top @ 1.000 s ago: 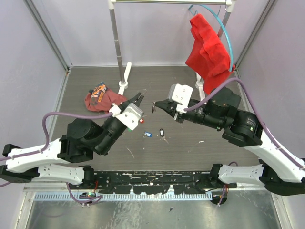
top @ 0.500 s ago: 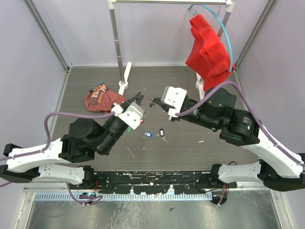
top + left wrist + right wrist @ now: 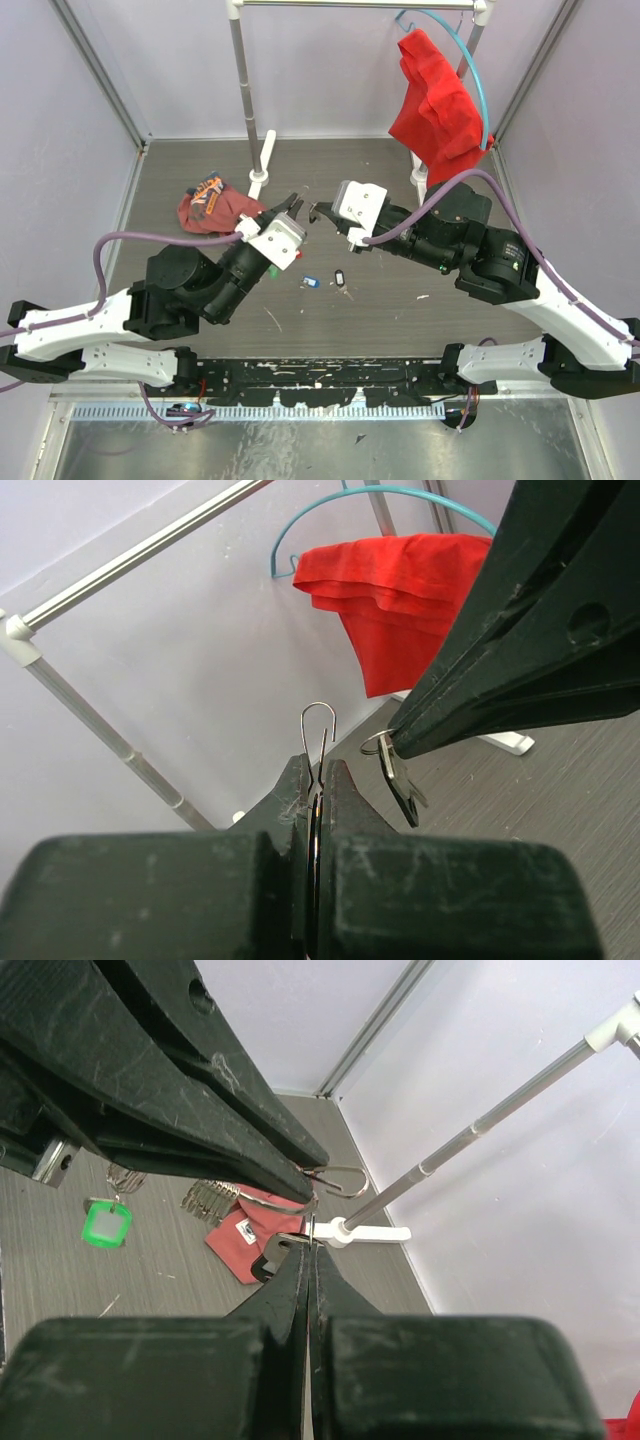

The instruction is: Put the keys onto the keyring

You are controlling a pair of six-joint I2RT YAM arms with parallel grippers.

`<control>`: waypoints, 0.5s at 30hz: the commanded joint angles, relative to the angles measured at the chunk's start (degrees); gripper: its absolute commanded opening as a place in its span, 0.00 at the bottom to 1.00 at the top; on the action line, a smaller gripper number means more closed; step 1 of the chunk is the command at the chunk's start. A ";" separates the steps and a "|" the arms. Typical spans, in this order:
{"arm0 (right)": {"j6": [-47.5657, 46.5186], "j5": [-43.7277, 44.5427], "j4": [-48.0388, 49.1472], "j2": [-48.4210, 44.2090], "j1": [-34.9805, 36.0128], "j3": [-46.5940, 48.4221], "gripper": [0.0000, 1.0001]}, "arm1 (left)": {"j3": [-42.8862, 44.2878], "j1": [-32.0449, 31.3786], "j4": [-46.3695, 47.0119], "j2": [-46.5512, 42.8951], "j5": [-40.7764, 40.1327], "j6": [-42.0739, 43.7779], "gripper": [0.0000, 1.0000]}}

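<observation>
My left gripper (image 3: 293,207) (image 3: 318,765) is shut on the keyring (image 3: 318,725), a thin silver wire loop that sticks up past its tips. The right gripper (image 3: 315,212) (image 3: 309,1250) is shut on a small silver key (image 3: 403,783) (image 3: 276,1243) with a black tag. Its tips almost touch the left tips above the table. In the right wrist view the keyring (image 3: 285,1206) curves right over the held key. Loose keys lie below: a blue tag (image 3: 311,282), a black tag (image 3: 340,276), a green tag (image 3: 106,1225) and a red tag (image 3: 297,254).
A red cloth pouch (image 3: 210,208) lies left of the grippers. A rack pole (image 3: 243,80) with a white foot (image 3: 262,160) stands behind. A red shirt (image 3: 435,100) hangs on a blue hanger (image 3: 478,70).
The right gripper has moved left and slightly away with its key, closing the gap to the left gripper's tips. The left arm has barely shifted.
</observation>
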 commanded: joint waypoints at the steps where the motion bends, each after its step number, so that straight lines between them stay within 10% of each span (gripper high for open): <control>1: -0.79 0.69 4.87 -0.35 0.36 1.95 0.01 | 1.92 0.15 0.44 -0.03 0.45 -0.76 0.00; 15: -0.82 0.84 5.69 0.50 0.43 2.00 0.01 | 2.20 0.16 -0.29 0.06 1.15 -1.24 0.00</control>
